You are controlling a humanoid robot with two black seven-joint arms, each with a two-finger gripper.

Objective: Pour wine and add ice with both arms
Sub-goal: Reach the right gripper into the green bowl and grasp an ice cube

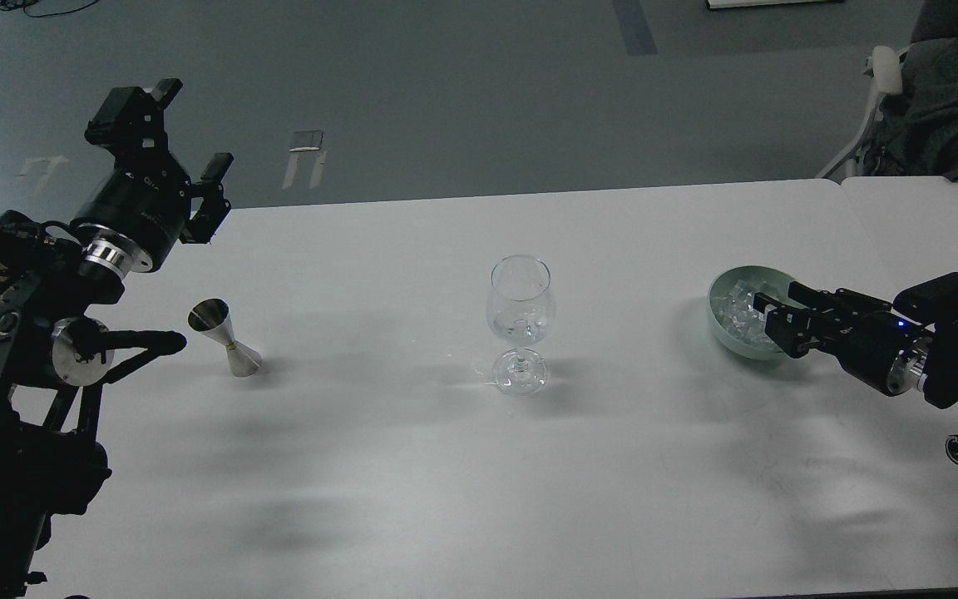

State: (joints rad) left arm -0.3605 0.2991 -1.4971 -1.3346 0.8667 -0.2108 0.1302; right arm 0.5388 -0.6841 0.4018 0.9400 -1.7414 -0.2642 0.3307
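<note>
Two black arms frame the white table [412,466] in the head view: the left gripper [188,125] is raised above the far left edge with its fingers spread and empty, near the steel jigger [225,339] standing below it. The right gripper [774,320] reaches into the green bowl [724,329] among the ice [737,312]; its jaws are partly open. The stemmed glass [519,320] stands at centre, empty.

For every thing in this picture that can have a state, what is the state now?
Left gripper: open, raised, holding nothing.
Right gripper: over the bowl; partly open.
Jigger: upright, untouched.
Glass: upright, empty.
Bowl: holds ice.
</note>
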